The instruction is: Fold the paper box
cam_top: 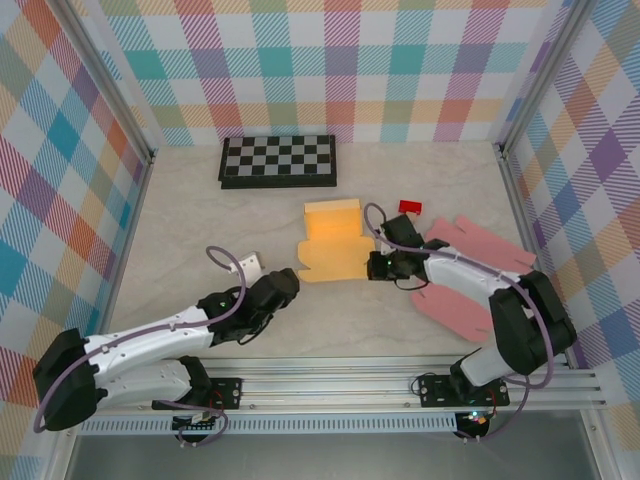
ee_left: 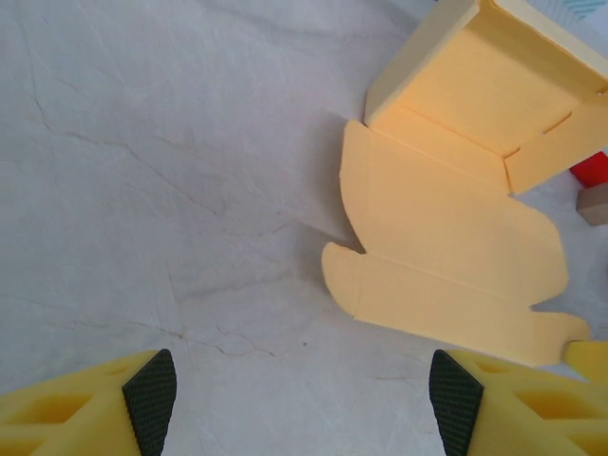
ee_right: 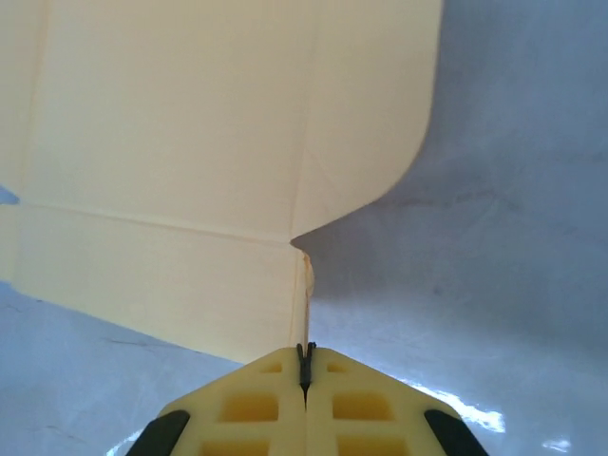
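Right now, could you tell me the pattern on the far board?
The board is checkered black and white, clearest in the top view.

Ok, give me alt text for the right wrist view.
The yellow right pincer is shut on a thin flap edge of the pale yellow paper box, whose flat panels spread beyond it over a grey table.

White-and-black arms (cam_top: 150, 345) trail lilac cables (cam_top: 242, 285) and end in yellow hands (ee_right: 305, 363) with black pads (ee_left: 152, 394).

We count one paper box (cam_top: 333, 243) at the right jaws, one checkerboard (cam_top: 278, 161) beyond it, one red block (cam_top: 409, 207), one small tan block (cam_top: 249, 265), and two grippers: left gripper (ee_left: 304, 389), right gripper (ee_right: 305, 356).
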